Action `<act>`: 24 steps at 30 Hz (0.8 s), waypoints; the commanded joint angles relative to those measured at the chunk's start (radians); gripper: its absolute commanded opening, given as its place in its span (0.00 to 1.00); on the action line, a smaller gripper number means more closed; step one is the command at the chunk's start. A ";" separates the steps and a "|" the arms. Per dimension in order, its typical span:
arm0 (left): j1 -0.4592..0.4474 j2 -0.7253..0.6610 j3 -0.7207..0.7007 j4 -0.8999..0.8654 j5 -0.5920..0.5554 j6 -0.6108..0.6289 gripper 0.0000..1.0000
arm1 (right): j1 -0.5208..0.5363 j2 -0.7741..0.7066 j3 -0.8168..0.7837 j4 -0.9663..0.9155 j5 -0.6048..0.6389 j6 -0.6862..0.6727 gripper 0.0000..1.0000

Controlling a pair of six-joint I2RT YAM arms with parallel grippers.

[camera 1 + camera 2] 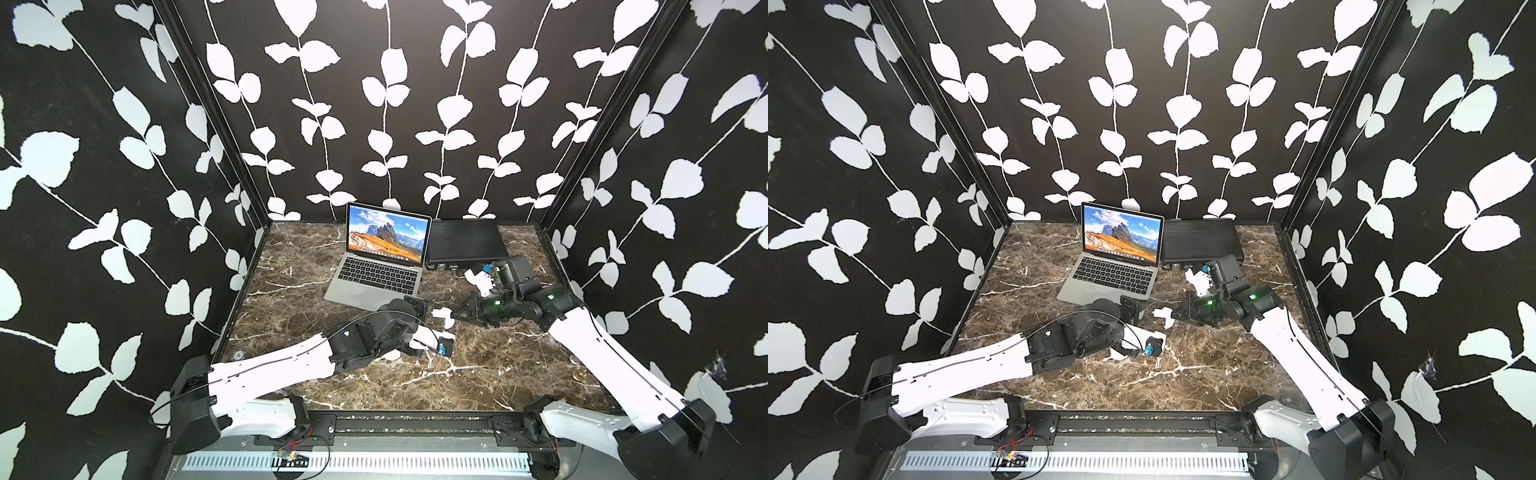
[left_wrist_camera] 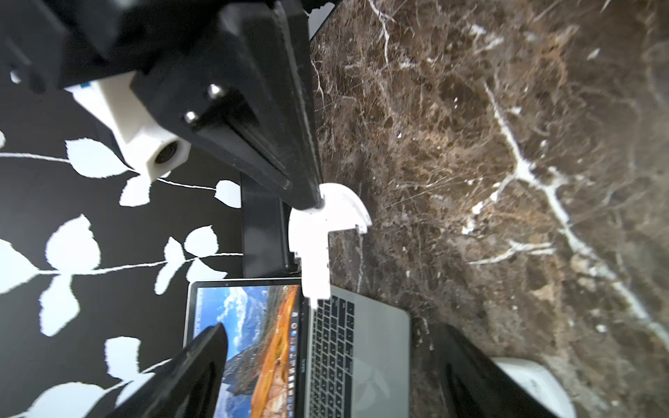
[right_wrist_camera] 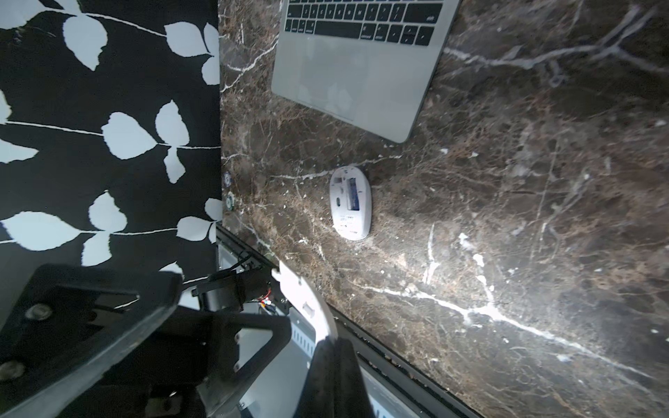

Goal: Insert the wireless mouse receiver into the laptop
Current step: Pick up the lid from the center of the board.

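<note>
So the laptop sits open at the far middle of the marble table, turned a bit at an angle, with the orange-and-blue mountain wallpaper lit up. A flat black ribbed case lies just beside it on the right. The wireless mouse is on its back on the table, dark recess facing up, a little nearer than the laptop's front edge and close to its front right corner. In both top views the left arm covers most of it, so the right wrist view is the one that shows it properly. There's something in that recess, but it's too small for me to say whether it's the receiver. The left gripper hangs over that same spot, pointing right across the table. Its jaws are spread wide with nothing between them, and in the left wrist view the mouse peeks out just past one finger rather than sitting in the gap. The right gripper comes in from the right side, pointing left, and is pinched tight on the edge of the loose white curved cover piece. That puts the cover to the right of the laptop's front corner and nearer than the case. The cover also shows up clearly from the left wrist camera, clamped at the tip of those closed fingers. I can't tell if it touches the table or hangs just above it.
</note>
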 commanded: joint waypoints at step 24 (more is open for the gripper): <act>0.000 0.060 0.104 0.004 -0.084 0.199 0.04 | -0.014 -0.005 -0.065 0.136 -0.202 0.169 0.00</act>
